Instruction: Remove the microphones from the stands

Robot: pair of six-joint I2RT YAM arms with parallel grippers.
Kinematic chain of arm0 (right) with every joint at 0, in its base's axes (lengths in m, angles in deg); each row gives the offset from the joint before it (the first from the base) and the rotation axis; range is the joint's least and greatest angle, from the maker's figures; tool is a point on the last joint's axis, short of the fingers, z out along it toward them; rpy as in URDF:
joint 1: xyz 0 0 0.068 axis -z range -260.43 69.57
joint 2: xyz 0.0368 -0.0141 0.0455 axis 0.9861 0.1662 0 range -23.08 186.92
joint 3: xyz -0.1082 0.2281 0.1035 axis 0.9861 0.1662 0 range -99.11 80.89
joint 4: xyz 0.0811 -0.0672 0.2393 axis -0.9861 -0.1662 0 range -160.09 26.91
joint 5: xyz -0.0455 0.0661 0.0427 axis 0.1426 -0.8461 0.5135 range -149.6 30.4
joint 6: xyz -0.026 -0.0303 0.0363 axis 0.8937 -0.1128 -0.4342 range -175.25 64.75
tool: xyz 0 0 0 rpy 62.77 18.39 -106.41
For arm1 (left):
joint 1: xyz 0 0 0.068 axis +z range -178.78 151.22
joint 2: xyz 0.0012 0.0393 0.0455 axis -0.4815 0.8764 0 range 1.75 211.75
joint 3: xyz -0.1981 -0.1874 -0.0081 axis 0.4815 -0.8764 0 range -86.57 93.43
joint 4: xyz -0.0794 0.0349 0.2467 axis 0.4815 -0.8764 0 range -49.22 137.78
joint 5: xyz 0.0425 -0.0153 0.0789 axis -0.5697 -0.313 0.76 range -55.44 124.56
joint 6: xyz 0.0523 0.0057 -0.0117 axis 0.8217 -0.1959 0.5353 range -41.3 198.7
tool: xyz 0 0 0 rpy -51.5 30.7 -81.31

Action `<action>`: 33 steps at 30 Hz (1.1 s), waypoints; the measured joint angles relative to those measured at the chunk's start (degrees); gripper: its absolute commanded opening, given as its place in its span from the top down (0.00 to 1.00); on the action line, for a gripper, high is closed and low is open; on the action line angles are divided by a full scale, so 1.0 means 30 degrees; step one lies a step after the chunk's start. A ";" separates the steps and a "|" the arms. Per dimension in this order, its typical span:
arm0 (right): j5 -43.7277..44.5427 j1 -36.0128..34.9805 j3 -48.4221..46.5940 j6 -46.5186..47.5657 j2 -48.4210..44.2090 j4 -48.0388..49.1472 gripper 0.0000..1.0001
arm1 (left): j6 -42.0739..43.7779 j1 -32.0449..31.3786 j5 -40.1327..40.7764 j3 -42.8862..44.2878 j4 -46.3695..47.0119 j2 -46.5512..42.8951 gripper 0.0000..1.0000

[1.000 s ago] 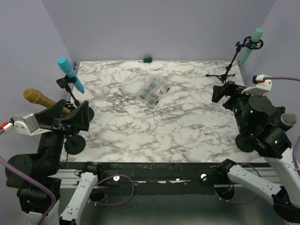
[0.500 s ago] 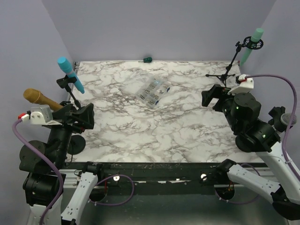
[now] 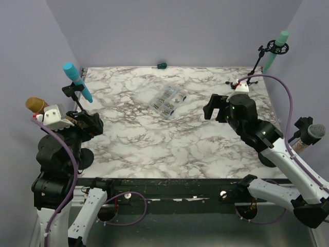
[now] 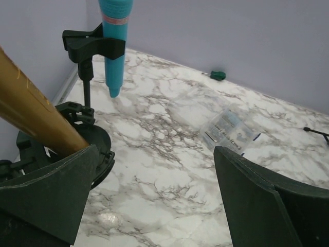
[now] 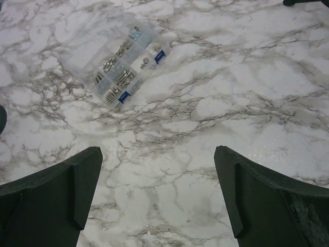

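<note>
Gold microphone [image 3: 37,104] sits tilted in its stand at the near left corner of the tabletop [image 3: 154,139], its head raised out past the left edge. The left arm [image 3: 54,154] is folded up high over that corner, with its wrist aimed across the marble toward the far right. Its jaws are spread wide and nothing is between them.

In the left wrist view the gold microphone [image 4: 31,121] slants down just beside the left finger [image 4: 51,195], outside the gap. Its lower end is hidden behind that finger, so I cannot tell whether they touch. Farther along the left edge a blue microphone [image 4: 115,41] hangs in a black clip, well ahead of the jaws.

The right arm [image 3: 257,131] reaches over the right half of the tabletop with its wrist tipped down at the bare marble. Its jaws are also wide and empty. A clear parts box [image 5: 123,64] lies ahead of them near the tabletop's middle. A teal microphone [image 3: 276,49] stands at the far right corner, behind that arm.
</note>
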 measured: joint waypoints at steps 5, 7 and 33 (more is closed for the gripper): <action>-0.0393 0.0000 0.0168 -0.0699 0.1450 -0.0007 0.00 | 0.0044 0.0000 0.1749 0.0765 -0.0823 0.1392 0.02; -0.0401 0.0000 0.0168 -0.1078 0.2011 -0.0029 0.00 | 0.0029 0.0000 0.2353 0.1086 -0.0954 0.1872 0.02; -0.6768 0.0000 0.0452 -0.0612 0.2455 0.1457 0.00 | -0.2025 0.1814 0.8845 0.0313 0.0313 0.4087 0.01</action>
